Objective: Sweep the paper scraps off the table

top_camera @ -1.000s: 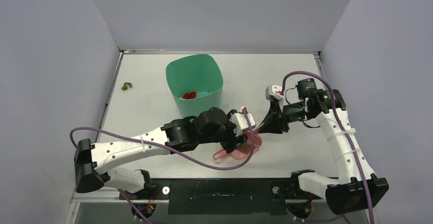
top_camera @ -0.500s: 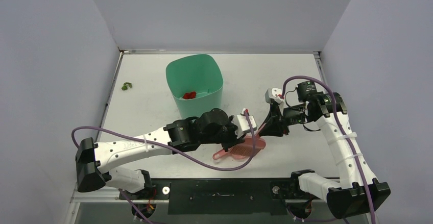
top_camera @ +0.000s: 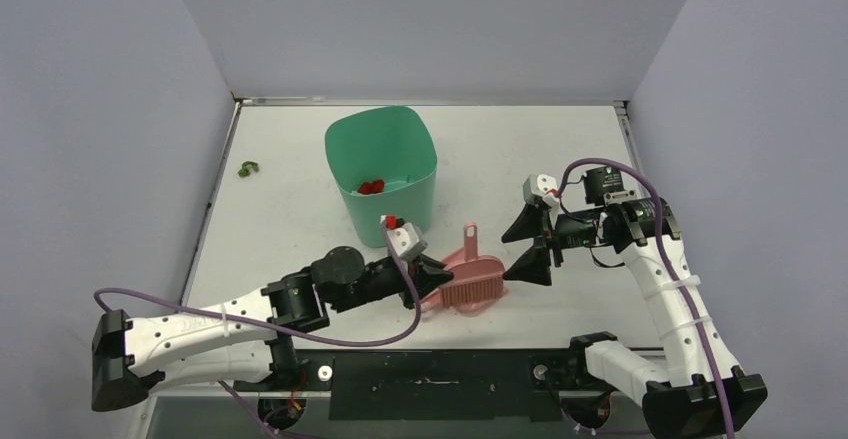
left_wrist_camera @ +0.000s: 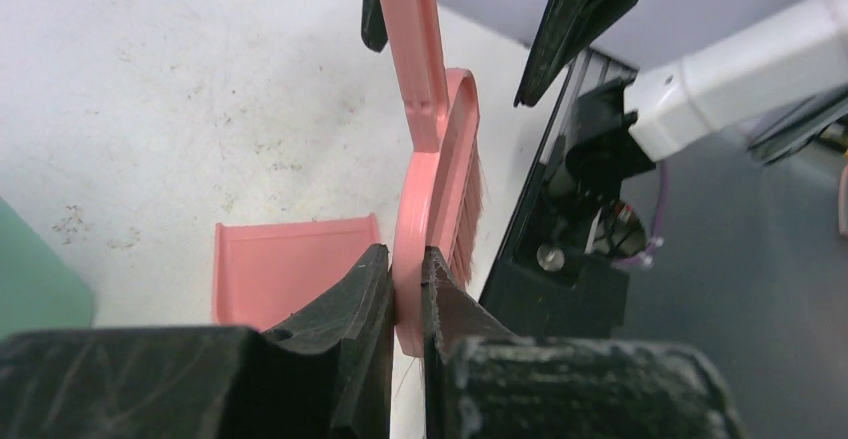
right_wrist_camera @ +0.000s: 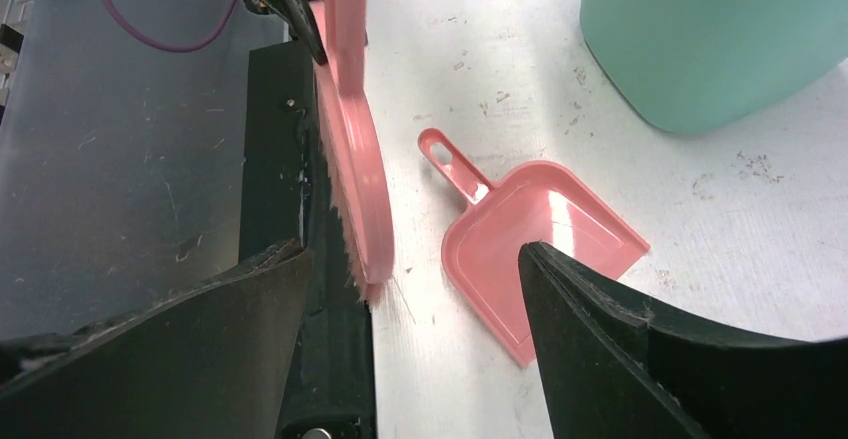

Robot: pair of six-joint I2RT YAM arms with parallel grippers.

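The left gripper (left_wrist_camera: 403, 259) is clamped shut on the rim of the pink brush (left_wrist_camera: 440, 149). The brush stands on edge just in front of the green bin (top_camera: 382, 164) and a little to its right, with its handle pointing away from the arm bases. Whether its bristles touch the table (top_camera: 290, 219) cannot be told.

The right gripper (right_wrist_camera: 412, 251) has its jaws spread wide and holds nothing. It hangs further right of the bin, just beside the brush but apart from it. In its wrist view the pink dustpan (right_wrist_camera: 530, 249) lies flat on the table below the gap between its fingers.

Of the paper scraps, small red wads (top_camera: 372, 187) sit crumpled inside the bin, and one olive wad (top_camera: 247, 169) lies on the table left of the bin — near the table's left edge, close to the grey wall (top_camera: 110, 109).

Bare white tabletop runs behind the bin and to its right, and a narrower strip lies to its left. Grey walls close in on three sides — the brush sits near the table's front edge.
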